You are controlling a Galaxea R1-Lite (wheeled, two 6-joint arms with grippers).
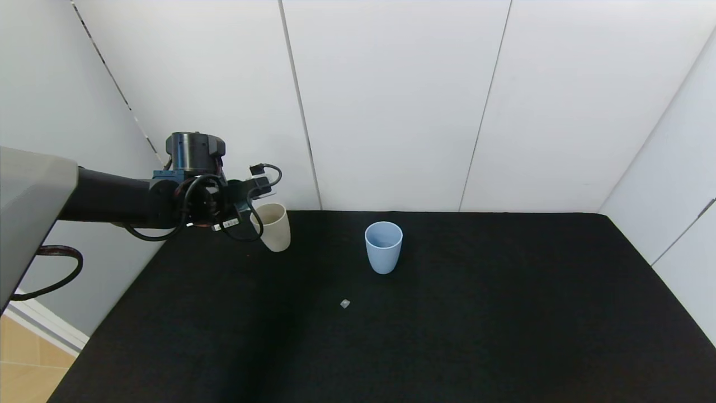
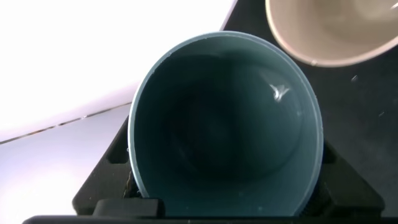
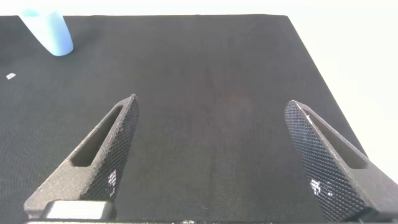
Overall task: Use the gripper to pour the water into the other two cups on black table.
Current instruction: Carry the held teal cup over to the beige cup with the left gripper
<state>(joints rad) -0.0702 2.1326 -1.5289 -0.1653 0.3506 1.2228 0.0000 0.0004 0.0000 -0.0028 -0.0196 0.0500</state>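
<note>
A: Teal-green plastic cup point(image 2: 225, 124) sits in the left gripper point(image 1: 246, 196), fingers clamped on its sides. The wrist view looks straight into its dark interior. One bright glint shows on the inner wall; I can't tell whether any water is inside.

B: Where's the arm?

A: Left arm reaches in from the robot's left, raised over the far left corner of the matte black felt-like table point(image 1: 503, 313). Looped black cables hang around the wrist. The gripper is right at the rim of the beige-cream tapered plastic tumbler point(image 1: 272, 226).

B: Is the teal cup over the beige one?

A: The beige rim shows just beyond the teal rim in the left wrist view, close by. I can't tell from either view whether they touch.

B: Second target?

A: Light blue tapered plastic tumbler point(image 1: 384, 246) stands upright to the right of the beige one, well apart from it, near the far edge of the table. It's also visible in the right wrist view.

B: Right side?

A: Right gripper point(image 3: 211, 155) isn't in the head view. Its own camera shows both textured black fingers point(image 3: 109, 149) spread wide with nothing between them, over bare tabletop.

B: Anything else?

A: Small pale scrap point(image 1: 345, 303) lies on the table nearer the robot than the blue tumbler. White panel walls point(image 1: 391, 101) stand behind.
</note>
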